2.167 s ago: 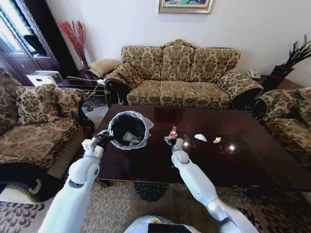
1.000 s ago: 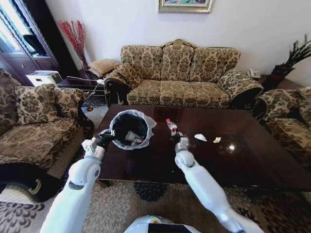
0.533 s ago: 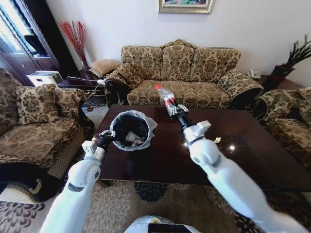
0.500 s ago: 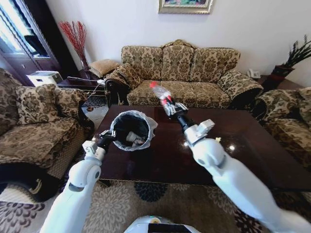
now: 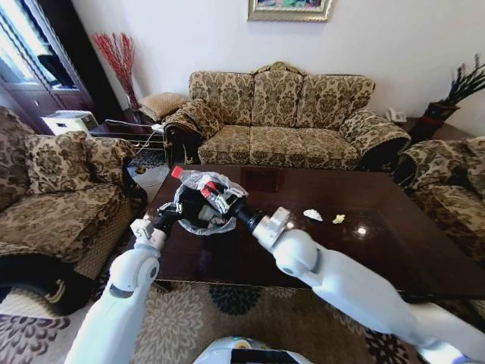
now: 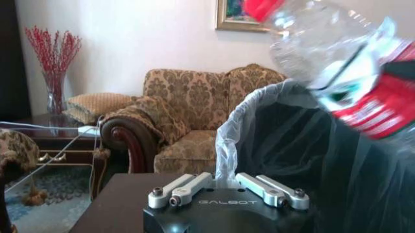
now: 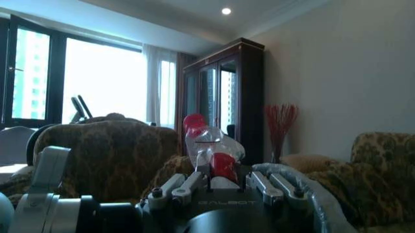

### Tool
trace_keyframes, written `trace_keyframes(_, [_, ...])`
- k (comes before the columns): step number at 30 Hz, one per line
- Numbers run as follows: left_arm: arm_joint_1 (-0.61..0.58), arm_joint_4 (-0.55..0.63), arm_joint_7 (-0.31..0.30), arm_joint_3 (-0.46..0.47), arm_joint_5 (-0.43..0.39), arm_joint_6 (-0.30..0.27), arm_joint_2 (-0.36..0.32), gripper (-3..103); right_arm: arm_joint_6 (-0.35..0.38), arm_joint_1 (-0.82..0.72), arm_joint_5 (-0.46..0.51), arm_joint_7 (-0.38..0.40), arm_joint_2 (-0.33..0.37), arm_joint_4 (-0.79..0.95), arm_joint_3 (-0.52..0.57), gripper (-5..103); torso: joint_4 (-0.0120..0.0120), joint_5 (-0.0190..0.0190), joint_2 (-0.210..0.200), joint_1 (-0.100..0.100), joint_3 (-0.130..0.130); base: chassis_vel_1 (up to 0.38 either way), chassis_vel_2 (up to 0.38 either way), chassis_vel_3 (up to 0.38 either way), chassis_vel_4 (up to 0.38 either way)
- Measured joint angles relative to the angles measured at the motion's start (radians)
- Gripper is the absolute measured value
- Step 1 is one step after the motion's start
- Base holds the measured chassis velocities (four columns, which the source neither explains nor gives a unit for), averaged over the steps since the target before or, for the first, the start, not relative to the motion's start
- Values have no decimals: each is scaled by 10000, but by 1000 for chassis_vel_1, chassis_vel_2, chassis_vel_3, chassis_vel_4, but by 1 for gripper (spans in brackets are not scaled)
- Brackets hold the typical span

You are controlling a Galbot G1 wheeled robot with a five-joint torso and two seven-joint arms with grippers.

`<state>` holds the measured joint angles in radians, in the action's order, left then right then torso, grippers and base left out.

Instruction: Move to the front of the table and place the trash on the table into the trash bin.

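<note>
Your right gripper (image 5: 220, 199) is clamped on the small clear plastic bottle with a red cap and red label (image 5: 194, 184), holding it tilted over the mouth of the small round black bin with the translucent white liner (image 5: 203, 226); the cap end points out past the far-left rim. Your left gripper (image 5: 168, 218) sits against the bin's near-left rim, its fingers (image 6: 174, 189) closed on the liner (image 6: 227, 145), pinning the bin in place on the glossy dark brown wooden coffee table (image 5: 364, 258).

The bottle looks empty, so treat it as very light, with thin walls that dent and slip under pressure. You have it around the labelled body, which seems the soundest place; the neck would swing more.

White and yellowish paper scraps (image 5: 313, 214) lie close together on the table's right half. They look soft and nearly weightless, so pinch each crumple across its bulk from above rather than by an edge
</note>
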<state>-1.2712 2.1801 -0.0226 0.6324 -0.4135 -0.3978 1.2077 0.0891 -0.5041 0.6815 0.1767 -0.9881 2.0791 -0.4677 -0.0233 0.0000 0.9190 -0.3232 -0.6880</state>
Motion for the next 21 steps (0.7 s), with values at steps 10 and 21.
trace_keyframes(10, [29,27,13,-13,-14,-80,-37,1,-3,36,-144,94,9,-35,71,56,2,0,0,0,0,0,0,0,0])
trace_keyframes(21, [44,-46,17,-18,-13,-81,-31,1,224,86,365,939,612,639,1558,94,-1,0,0,0,1,0,0,0,0])
